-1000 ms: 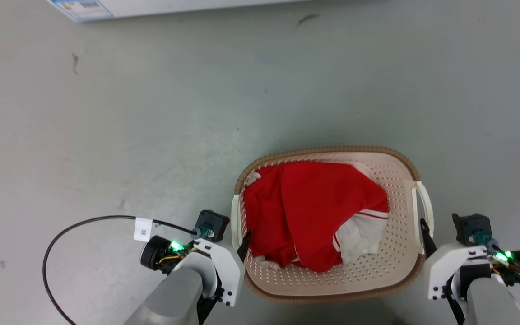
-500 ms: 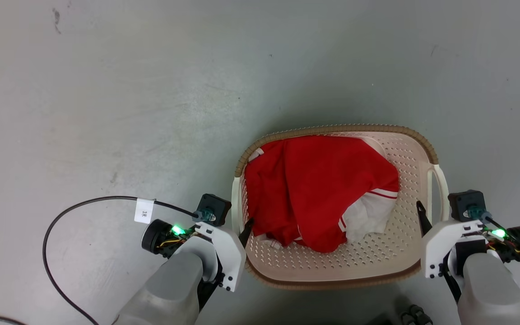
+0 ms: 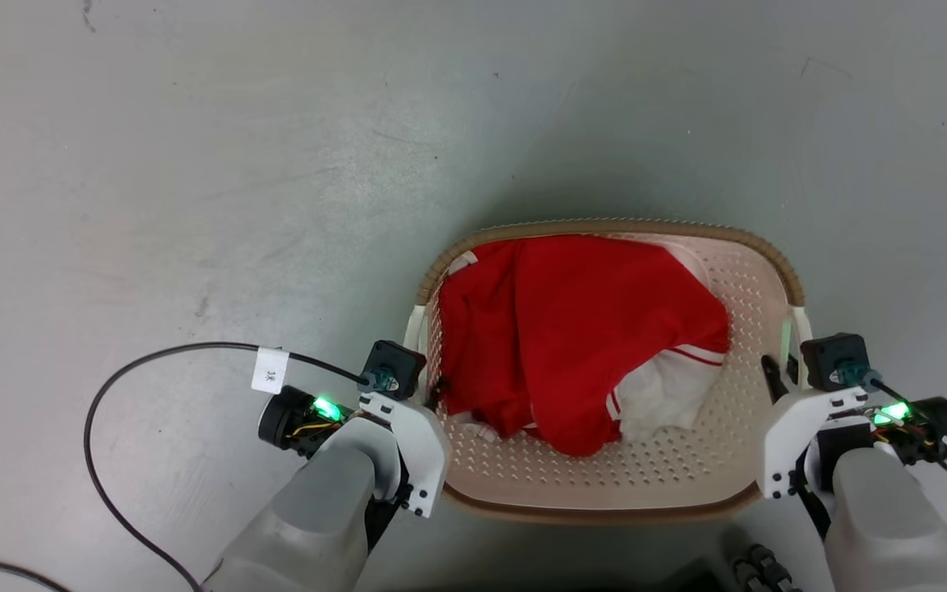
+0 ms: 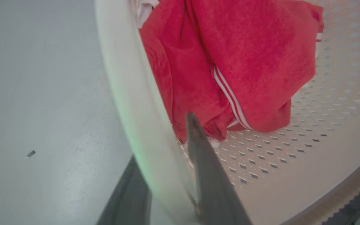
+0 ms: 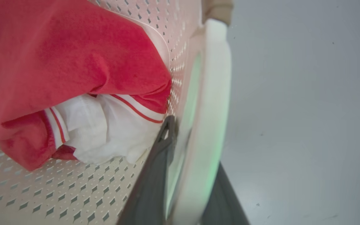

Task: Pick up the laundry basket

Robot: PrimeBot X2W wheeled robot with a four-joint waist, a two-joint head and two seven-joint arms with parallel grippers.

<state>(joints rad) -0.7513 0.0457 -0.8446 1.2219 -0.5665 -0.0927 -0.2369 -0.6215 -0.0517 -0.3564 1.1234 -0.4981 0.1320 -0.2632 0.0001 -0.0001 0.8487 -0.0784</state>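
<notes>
Closest to the robot, the two pale forearms reach forward on either side of the laundry basket, which is right in front of it with the floor around it, its near rim at 6 o'clock and its far brown rim at 12. The left gripper is at the basket's 9 o'clock. Seen from that wrist, its two dark fingers straddle the left handle, one inside the wall and one outside, still closing around the pale bar. The right gripper does the same at 3 o'clock: one finger lies inside by the holed wall and the other outside, closing on the right handle between them. A black cable loops away from the left wrist toward 8 o'clock. Inside the basket a red garment with white stripes is heaped from the middle up to the far side, and a white piece pokes out toward 4 o'clock. The bare holed bottom shows along the near side. To my eye the grasp is still being made and the lift comes next. I cannot tell whether the bottom has left the floor yet. The next move calls for both arms to rise together at the same pace, keeping the basket level, since the thin fingers could slide along the smooth handles if one side leads. Beyond the far rim there is plain grey floor.
</notes>
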